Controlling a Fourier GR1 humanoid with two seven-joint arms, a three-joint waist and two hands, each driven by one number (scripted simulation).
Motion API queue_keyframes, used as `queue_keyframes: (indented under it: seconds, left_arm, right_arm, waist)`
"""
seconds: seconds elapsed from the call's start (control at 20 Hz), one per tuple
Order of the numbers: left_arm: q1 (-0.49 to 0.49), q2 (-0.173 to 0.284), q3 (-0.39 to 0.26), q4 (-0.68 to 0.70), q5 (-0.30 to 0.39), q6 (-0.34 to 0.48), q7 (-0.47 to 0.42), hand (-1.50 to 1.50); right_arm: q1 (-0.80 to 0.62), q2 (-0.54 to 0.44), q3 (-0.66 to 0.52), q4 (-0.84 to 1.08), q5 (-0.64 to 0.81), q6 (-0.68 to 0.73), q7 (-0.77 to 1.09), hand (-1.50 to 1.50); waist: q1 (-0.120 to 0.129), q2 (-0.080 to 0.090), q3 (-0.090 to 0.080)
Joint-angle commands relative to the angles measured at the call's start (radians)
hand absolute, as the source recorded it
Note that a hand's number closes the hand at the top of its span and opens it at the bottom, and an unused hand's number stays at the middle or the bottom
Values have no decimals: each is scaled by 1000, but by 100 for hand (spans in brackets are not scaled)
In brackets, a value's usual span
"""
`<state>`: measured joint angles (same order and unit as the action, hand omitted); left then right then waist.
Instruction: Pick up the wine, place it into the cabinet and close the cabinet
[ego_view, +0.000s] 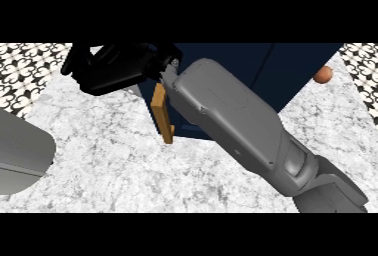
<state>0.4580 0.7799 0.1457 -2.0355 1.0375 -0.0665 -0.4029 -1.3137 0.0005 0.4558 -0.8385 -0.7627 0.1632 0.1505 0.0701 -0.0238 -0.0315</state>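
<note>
The dark blue cabinet (295, 70) stands at the back middle of the counter. Its door's handle shows as a tan strip, swung out toward me at the cabinet's left side. My right hand (118, 67) is at the door's top left, reaching across from the lower right, its fingers stretched out to the left and holding nothing. The right forearm covers much of the cabinet's front. No wine bottle shows anywhere. My left hand is out of the picture; only a grey forearm (22, 155) shows at the left edge.
A small brown round object (322, 75) lies on the marble counter (111, 165) just right of the cabinet. A black-and-white patterned floor shows beyond the counter at both upper corners.
</note>
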Motion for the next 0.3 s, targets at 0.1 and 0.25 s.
queue_keyframes:
  seconds: [0.1, 0.25]
  left_arm:
    - [-18, 1, -24, -22, 18, 16, 32, -150]
    - [-29, -20, -68, -39, 15, 22, 36, -150]
  right_arm:
    - [45, -163, -94, 137, 17, -73, -54, 150]
    - [55, -142, -70, 148, 21, -67, -78, 150]
  waist:
    - [-67, 53, 31]
    - [-74, 57, 30]
